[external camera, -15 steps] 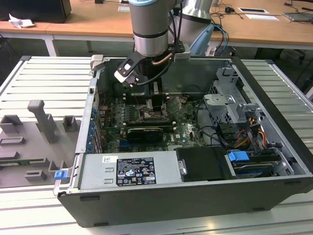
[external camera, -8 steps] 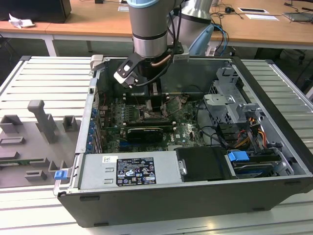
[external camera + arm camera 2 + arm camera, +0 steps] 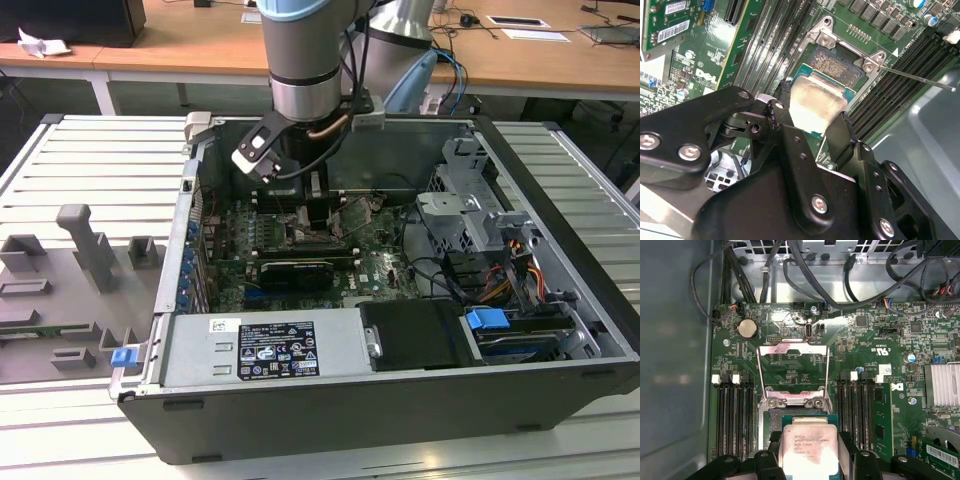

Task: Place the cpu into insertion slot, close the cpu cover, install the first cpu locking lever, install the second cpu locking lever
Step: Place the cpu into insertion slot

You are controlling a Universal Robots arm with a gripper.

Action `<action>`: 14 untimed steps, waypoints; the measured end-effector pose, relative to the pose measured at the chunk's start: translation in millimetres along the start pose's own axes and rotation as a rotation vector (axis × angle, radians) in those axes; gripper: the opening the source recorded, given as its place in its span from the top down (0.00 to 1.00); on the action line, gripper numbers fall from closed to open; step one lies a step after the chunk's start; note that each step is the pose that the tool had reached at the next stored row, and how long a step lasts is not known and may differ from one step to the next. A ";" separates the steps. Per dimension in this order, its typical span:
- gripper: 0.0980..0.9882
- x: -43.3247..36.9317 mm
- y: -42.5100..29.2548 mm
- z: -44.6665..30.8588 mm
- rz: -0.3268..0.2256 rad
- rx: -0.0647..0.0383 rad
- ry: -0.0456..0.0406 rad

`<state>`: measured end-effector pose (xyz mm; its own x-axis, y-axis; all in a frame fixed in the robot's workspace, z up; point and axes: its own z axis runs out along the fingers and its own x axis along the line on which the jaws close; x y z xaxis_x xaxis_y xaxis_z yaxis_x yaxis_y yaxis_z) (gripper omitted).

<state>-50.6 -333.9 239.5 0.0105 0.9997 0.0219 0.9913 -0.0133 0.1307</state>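
**Desk:** Black fingers (image 3: 840, 135) crowd the foreground in the second wrist view. What are they doing?

**Photographer:** They are clamped on the cpu (image 3: 817, 100), one on each side of its silvery top plate. The chip sits over the near part of the insertion slot (image 3: 834, 62), whose dark pin field shows beyond the chip's green edge. I cannot tell whether it touches the pins.

**Desk:** And the cpu cover (image 3: 760, 370)?

**Photographer:** Swung open. In the first wrist view the silvery frame lies back on its hinge, with green motherboard (image 3: 865, 340) showing through its window. A thin locking lever (image 3: 915, 78) juts out from one corner of the socket. Memory slots (image 3: 732, 415) run along both sides.

**Desk:** The wider scene?

**Photographer:** The exterior view has the arm (image 3: 305, 60) reaching down into an open computer case (image 3: 400, 420) on a slatted bench (image 3: 100, 150). Grey fixtures (image 3: 90, 245) stand beside the case on the exterior view's left.
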 end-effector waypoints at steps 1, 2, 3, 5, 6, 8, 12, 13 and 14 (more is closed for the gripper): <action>0.52 0.0 -0.3 0.4 0.000 0.000 0.0001; 0.52 0.0 -0.5 0.7 0.000 0.000 0.0002; 0.52 0.0 -0.8 1.3 0.000 0.000 0.0003; 0.52 -0.1 -1.1 1.9 0.000 0.000 0.0003; 0.52 -0.1 -1.2 2.3 0.000 0.000 0.0003; 0.52 -0.1 -1.6 3.1 0.000 0.000 0.0004; 0.52 -0.2 -2.5 5.3 0.000 0.000 0.0004; 0.52 -0.2 -2.6 5.7 0.000 0.000 0.0004; 0.52 -0.2 -2.8 6.1 0.000 0.000 0.0003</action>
<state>-52.6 -333.9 233.1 0.0106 0.9997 0.0223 0.9913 -0.0134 0.1308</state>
